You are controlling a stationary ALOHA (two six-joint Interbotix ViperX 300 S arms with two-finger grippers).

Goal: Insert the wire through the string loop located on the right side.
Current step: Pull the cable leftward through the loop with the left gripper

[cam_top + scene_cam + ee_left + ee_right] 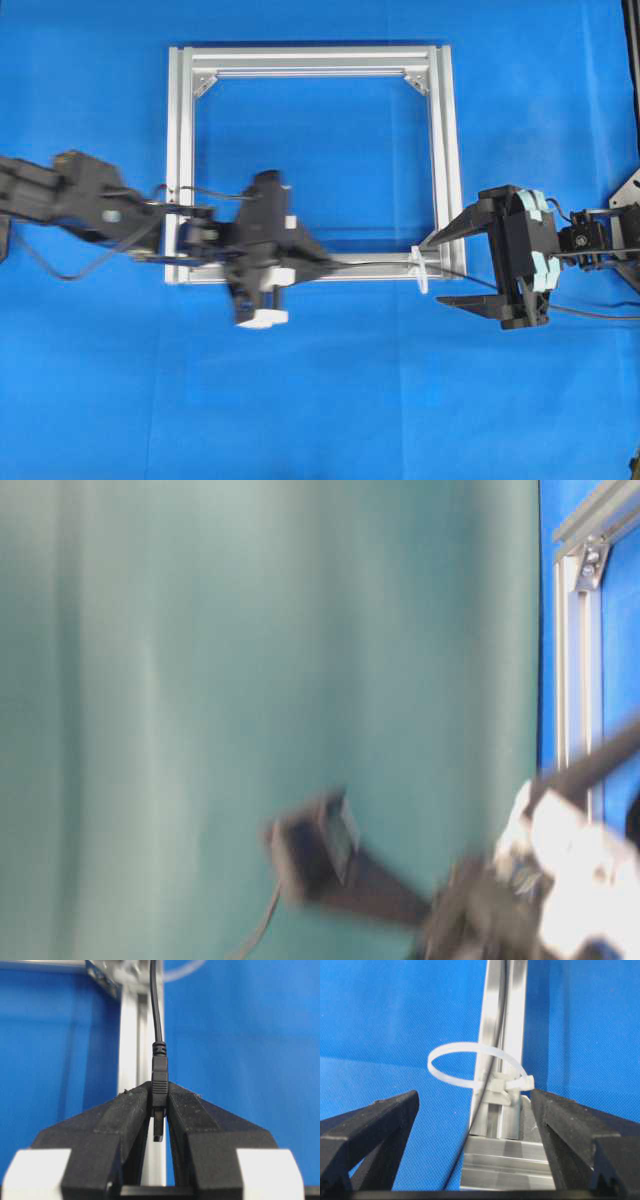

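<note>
Blue cloth point(330, 400) covers the table under both arms, bare on every side of the silver frame point(180, 150). Behind it hangs a pale green backdrop point(250, 680). The left gripper point(159, 1110) is clamped on the plug of the wire point(154, 1005), which runs straight ahead of it along the frame rail. The right gripper point(475, 1110) stands wide apart, gripping nothing, with the string loop point(470, 1067) just ahead between its fingers point(380, 1125); the wire appears to pass through the loop.

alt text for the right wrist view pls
The right tool is open, its two black fingers flanking a white string loop fixed to the silver frame. The thin black wire runs along the frame over blue cloth.
</note>
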